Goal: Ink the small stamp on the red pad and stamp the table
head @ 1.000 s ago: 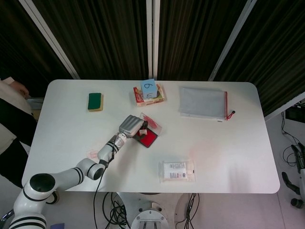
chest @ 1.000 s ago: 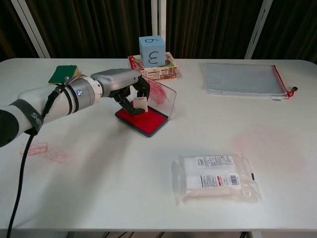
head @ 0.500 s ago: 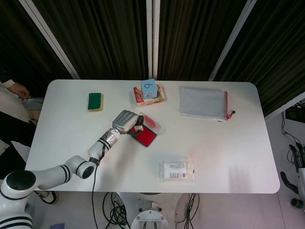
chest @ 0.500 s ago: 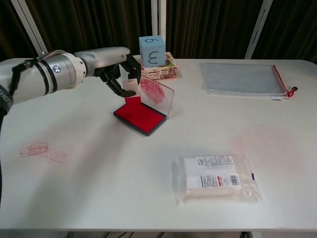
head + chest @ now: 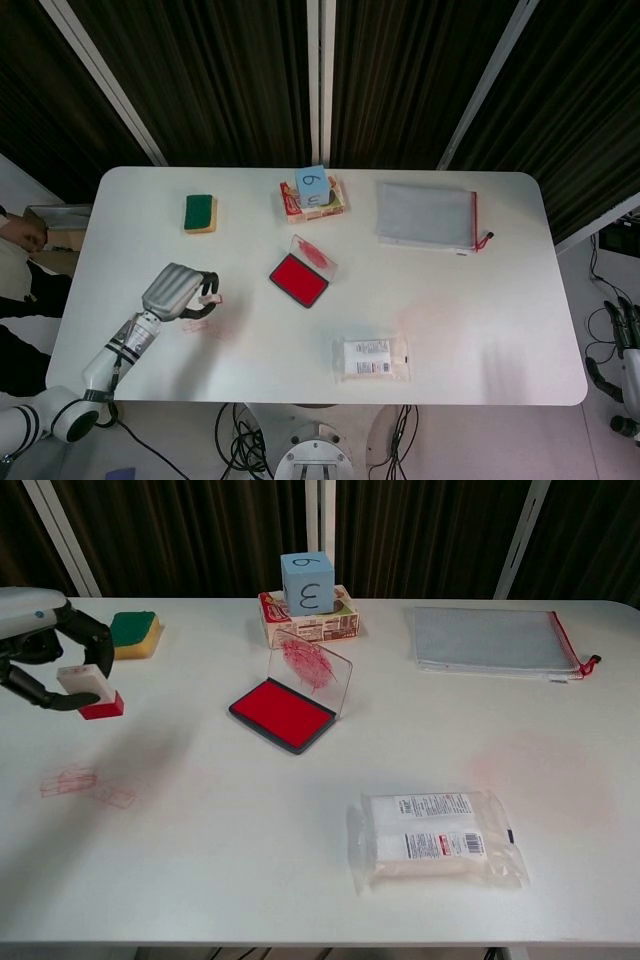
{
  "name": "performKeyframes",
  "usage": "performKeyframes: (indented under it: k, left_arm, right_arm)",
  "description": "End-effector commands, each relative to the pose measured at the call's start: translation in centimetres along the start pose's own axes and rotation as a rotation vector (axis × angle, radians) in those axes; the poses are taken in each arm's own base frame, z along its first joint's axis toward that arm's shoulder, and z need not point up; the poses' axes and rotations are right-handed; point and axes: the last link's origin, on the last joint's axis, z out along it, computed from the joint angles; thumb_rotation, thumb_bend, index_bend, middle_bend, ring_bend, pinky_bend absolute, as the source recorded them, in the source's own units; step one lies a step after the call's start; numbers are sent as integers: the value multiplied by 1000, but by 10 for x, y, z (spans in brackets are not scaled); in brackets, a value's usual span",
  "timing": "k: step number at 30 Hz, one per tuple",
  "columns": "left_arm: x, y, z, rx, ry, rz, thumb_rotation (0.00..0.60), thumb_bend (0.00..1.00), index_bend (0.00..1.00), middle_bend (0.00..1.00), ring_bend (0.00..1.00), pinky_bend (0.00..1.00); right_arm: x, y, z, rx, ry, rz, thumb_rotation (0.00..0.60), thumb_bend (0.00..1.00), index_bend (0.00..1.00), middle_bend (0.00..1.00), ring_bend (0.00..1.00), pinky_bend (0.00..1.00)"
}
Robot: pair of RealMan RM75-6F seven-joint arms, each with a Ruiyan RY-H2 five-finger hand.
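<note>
Your left hand [image 5: 45,650] has its fingers pinched around the small stamp [image 5: 88,690], holding it above the table [image 5: 250,820] near the left edge, red face down, over faint red marks [image 5: 85,785]. The red ink pad [image 5: 285,713] sits mid-table, lid propped up. Your right hand is open and empty.

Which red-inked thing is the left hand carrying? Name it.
The small stamp, white-bodied with a red base, pinched in the left hand above the table. The red pad lies open mid-table, untouched.
</note>
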Motion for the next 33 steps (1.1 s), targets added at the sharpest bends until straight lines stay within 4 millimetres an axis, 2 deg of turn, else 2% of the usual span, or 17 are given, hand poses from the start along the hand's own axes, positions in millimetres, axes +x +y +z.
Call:
performKeyframes:
  k: [1,6,17,26,33]
  left_arm:
    - [-22,-18,-29,10,-4,-50,600,394,631,627,1000,1000]
    - [-43,-25,-37,-2,-21,-52,600,393,631,625,1000,1000]
    - [-69,-33,-30,3,-69,-72,600,392,626,620,1000,1000]
    - [-69,-33,-24,-9,-58,-70,600,394,573,572,1000,1000]
    - [-69,-30,-24,-48,-83,-38,600,391,437,512,1000,1000]
  right_arm:
    - [2,-1,0,1,11,-2,600,231,0,0,0,0]
    - [-1,-2,-2,-9,-5,-1,600,231,0,0,0,0]
    - [-1,-3,-4,-12,-6,-4,600,231,0,0,0,0]
    - [-4,1,-3,-28,-27,-7,600,233,0,0,0,0]
    - [-5,2,-3,-33,-32,-8,600,233,0,0,0,0]
